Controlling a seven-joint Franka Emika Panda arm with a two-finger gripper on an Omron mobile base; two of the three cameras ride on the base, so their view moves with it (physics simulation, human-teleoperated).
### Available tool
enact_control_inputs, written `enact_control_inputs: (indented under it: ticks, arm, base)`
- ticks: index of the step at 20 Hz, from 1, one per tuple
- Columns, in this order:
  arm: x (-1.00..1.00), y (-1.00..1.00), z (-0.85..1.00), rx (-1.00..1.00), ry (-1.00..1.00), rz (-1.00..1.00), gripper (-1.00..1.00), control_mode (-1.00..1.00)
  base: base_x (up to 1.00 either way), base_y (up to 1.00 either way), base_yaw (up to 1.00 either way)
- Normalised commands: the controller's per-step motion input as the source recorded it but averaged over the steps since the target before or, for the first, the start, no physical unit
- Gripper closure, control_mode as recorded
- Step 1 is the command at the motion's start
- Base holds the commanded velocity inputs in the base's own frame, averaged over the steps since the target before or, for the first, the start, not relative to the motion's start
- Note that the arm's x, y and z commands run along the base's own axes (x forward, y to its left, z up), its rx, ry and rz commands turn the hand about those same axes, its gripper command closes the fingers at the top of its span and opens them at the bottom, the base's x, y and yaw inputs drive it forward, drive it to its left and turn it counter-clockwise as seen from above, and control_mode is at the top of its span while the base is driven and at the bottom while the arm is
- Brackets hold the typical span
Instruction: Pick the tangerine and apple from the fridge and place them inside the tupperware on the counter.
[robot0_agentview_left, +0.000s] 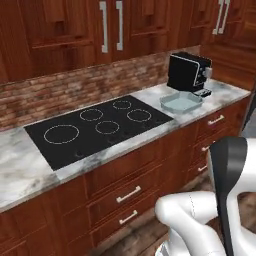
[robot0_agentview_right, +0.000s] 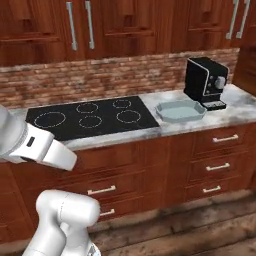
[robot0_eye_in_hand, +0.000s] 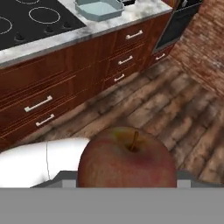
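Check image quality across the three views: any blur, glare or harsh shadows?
Left base view: soft overall, flat even light, no glare on the black cooktop. Right base view: similar, pale blue-grey tupperware tray clear enough. Hand view: dark red apple looms large and slightly soft; floor planks blurred.

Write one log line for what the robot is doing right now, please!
phase: carrying | held: apple, close before the hand camera | tupperware: on counter by coffee machine, looks empty | tangerine: unseen | gripper: fingers hidden
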Motion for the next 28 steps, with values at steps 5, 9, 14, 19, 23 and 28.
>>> enact_control_inputs:
  ticks: [5,9,14,19,23,28]
  arm:
    - [0.0,0.0,0.0,0.0,0.0,0.0,1.0,1.0]
    - [0.0,0.0,0.0,0.0,0.0,0.0,1.0,1.0]
    - [0.0,0.0,0.0,0.0,0.0,0.0,1.0,1.0]
    - [0.0,0.0,0.0,0.0,0.0,0.0,1.0,1.0]
    - [0.0,0.0,0.0,0.0,0.0,0.0,1.0,1.0]
    - [0.0,0.0,0.0,0.0,0.0,0.0,1.0,1.0]
  base:
    - [1.0,-0.59,0.67]
    - [0.97,-0.8,0.48]
    - [0.75,-0.78,0.42]
    - [0.08,-0.55,0.2]
    - [-0.11,-0.59,0.0]
    - [0.05,-0.56,0.0]
